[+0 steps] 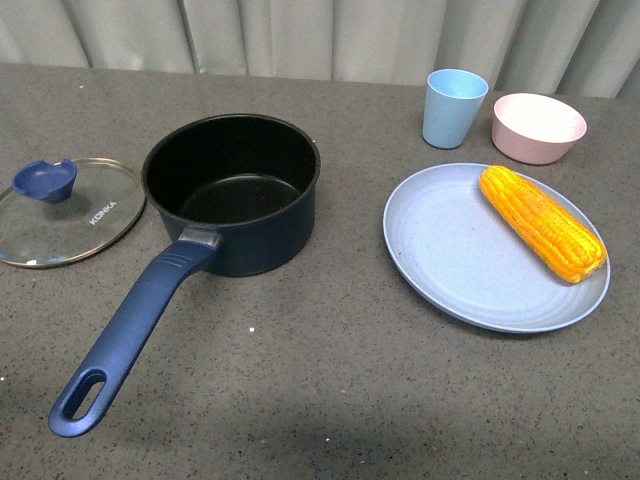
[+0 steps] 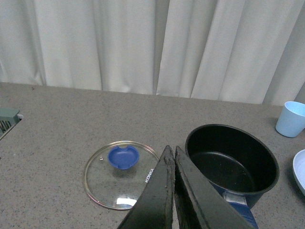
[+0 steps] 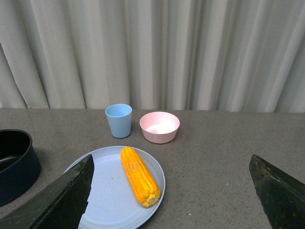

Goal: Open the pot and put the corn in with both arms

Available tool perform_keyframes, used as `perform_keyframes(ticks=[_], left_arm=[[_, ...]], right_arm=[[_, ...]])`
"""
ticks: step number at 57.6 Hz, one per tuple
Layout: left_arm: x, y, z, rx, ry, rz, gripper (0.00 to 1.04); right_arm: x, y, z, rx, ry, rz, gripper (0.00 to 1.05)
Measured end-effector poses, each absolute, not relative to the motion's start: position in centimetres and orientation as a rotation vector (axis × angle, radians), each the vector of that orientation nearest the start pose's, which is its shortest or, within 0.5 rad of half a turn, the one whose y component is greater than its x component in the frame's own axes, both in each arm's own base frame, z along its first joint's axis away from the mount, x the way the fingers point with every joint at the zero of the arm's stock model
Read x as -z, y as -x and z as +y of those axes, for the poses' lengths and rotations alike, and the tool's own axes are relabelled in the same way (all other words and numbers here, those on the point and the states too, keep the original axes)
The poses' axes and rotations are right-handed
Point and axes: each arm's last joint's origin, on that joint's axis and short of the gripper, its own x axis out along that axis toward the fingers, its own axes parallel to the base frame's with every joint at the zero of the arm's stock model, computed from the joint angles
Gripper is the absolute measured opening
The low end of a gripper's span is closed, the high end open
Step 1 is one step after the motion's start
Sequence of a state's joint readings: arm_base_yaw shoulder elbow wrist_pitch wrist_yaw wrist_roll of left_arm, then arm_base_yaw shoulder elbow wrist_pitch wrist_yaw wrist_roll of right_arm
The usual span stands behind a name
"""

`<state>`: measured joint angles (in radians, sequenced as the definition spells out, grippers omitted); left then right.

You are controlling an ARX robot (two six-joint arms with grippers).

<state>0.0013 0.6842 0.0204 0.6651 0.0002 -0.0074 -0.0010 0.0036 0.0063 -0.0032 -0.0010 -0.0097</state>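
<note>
your right gripper [image 3: 171, 162] hangs spread wide, yellow-orange corn cob [image 3: 139, 176] ahead on the pale blue plate [image 3: 112, 191], lengthwise away from it; left gripper [image 2: 172, 151] pressed together beside the open dark navy saucepan [image 2: 205, 145].

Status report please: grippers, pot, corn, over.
Left gripper jaws shut, empty; right gripper jaws open. Dark navy saucepan empty, glass lid off beside it. Yellow corn cob on light blue plate. Nothing between plate and saucepan.

The only writing I can read is the brand KONKA, printed on the glass of the lid [image 1: 68, 214], close to its rim. My left wrist camera shows the same word in white letters on the lid [image 2: 121, 174], running along the edge.
</note>
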Motion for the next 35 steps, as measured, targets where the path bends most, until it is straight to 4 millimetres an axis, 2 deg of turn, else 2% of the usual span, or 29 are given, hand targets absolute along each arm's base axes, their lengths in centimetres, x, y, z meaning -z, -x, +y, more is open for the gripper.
perform_keyframes(ticks=[35], left_arm=[[-17.4,-11.5,0.0,-0.001,0.007,-0.023,0.04]], right_arm=[[-16.5,-9.8,0.0,0.000,0.010,0.001,0.95]])
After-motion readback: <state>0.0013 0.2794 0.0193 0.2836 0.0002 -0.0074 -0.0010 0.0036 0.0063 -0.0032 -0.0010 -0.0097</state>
